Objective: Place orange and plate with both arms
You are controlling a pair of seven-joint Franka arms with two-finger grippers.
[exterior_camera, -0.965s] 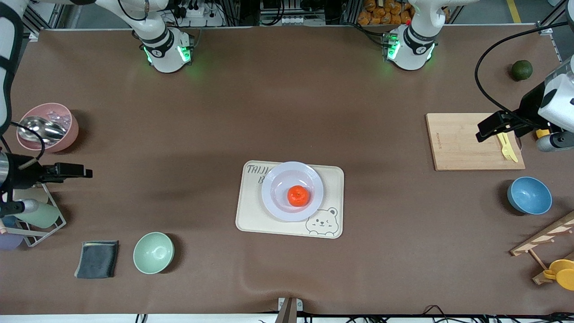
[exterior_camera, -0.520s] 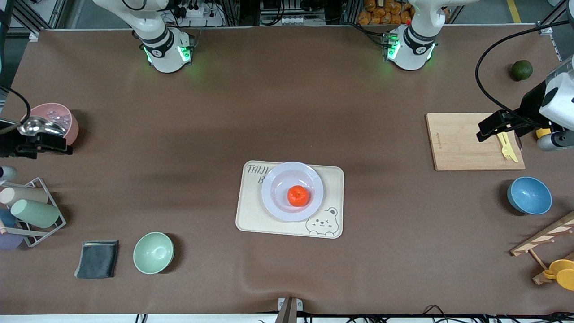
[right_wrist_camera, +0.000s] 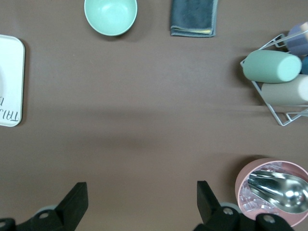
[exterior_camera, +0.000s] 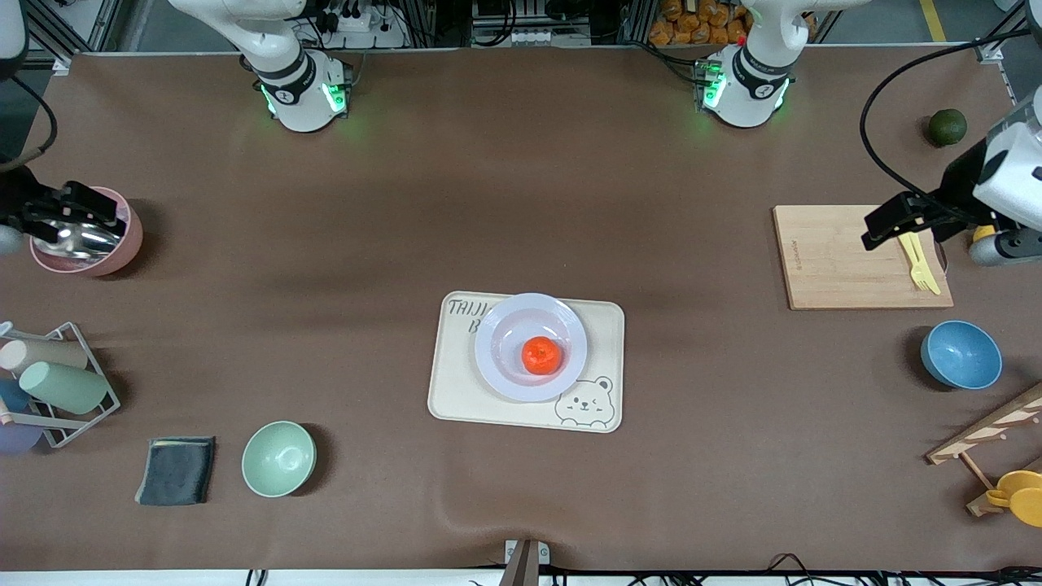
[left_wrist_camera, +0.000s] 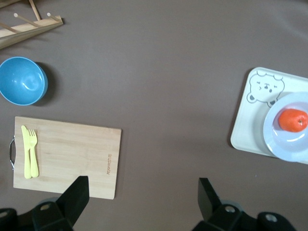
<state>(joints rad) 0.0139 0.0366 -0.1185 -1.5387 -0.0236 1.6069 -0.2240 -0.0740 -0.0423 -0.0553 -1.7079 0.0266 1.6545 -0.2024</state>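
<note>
Orange in plate on the bear tray, both pincers spread and empty.

The right pincer (exterior_camera: 77, 213) hangs over the pink bowl (exterior_camera: 122, 244) holding a metal scoop (exterior_camera: 69, 234); mid-table, the orange (exterior_camera: 540, 356) sits in the plate (exterior_camera: 496, 358) on the tray (exterior_camera: 452, 391); the left pincer (exterior_camera: 891, 224) hangs over the cutting board (exterior_camera: 822, 256).

I'm in a robot lab: brown mat-covered table (exterior_camera: 521, 203), aluminium frame rails and cable bundles (exterior_camera: 358, 20) along its edge, staged kitchen props like the cutting board (exterior_camera: 838, 256).
</note>
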